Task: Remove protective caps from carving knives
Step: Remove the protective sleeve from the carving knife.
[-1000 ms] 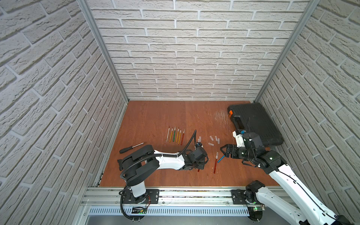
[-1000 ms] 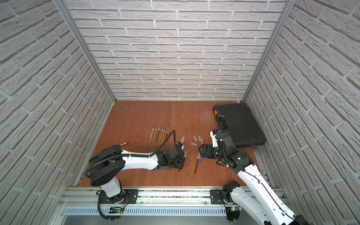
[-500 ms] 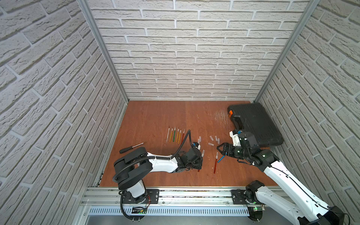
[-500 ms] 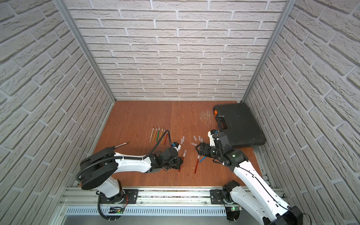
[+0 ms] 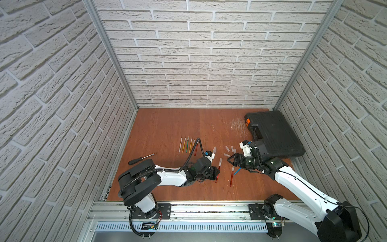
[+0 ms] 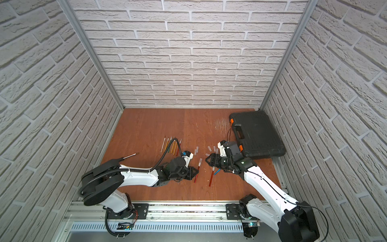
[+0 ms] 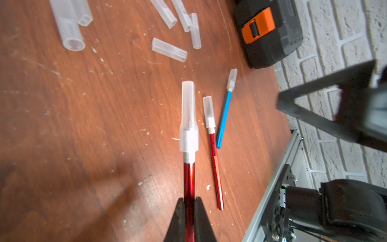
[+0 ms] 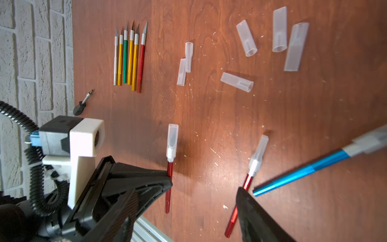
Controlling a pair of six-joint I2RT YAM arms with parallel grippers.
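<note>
My left gripper (image 5: 216, 171) (image 7: 189, 206) is shut on the handle of a red carving knife (image 7: 189, 180) (image 8: 169, 178) held low over the table. Its protective cap (image 7: 188, 113) (image 5: 220, 161) is still on the blade end. Just right of that cap, and apart from it, my right gripper (image 5: 230, 161) (image 6: 207, 161) (image 8: 186, 190) stands open and empty. Below the right gripper a second capped red knife (image 5: 231, 178) (image 8: 240, 201) and a capped blue knife (image 5: 237, 171) (image 7: 224, 119) lie on the table. Several bare-bladed knives (image 5: 188, 145) (image 8: 129, 56) lie in a row farther back.
Several loose caps (image 5: 230, 149) (image 8: 247, 42) lie scattered between the row and the right arm. A closed black case (image 5: 272, 134) (image 6: 255, 134) sits at the back right. A black-handled screwdriver (image 5: 142, 159) lies by the left wall. The brick walls stand close on both sides.
My right gripper has moved left toward the capped knife held by the left gripper, and its jaws have narrowed a little. The left gripper has stayed shut on the knife, lifting it a little and tilting.
</note>
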